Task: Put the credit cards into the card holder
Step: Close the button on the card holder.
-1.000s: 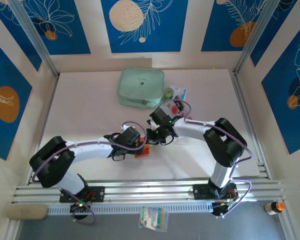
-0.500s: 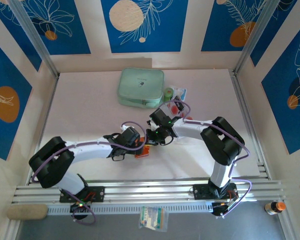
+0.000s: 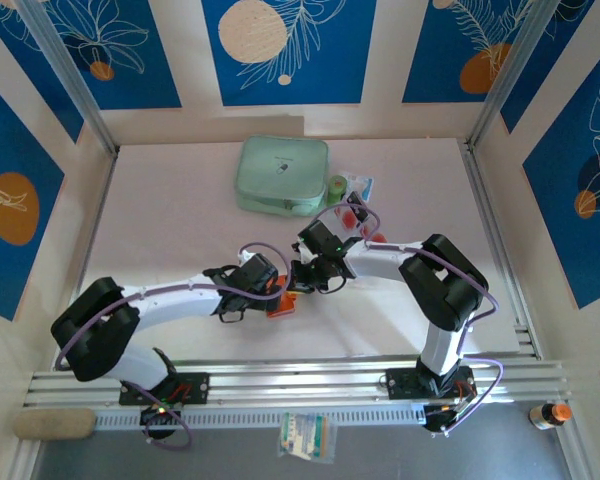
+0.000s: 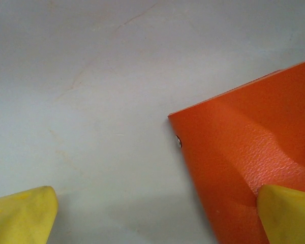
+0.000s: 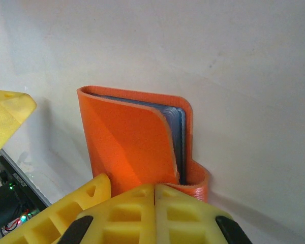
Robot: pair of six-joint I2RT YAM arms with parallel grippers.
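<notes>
Straddling corner of card holder (image 4: 244, 137), left pincer (image 4: 157, 203) spread wide, holder by its right finger. Right pincer (image 5: 155, 189) squeezed together, holder standing half-open right at its tips, touching.

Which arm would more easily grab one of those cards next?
Probably the right: the credit cards lie just behind its wrist, on its side of the table. The left gripper is open with one finger over the card holder, suited to steadying it.

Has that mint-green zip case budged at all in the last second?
No. The mint-green zip case sits just as near the far edge of the table as before.
</notes>
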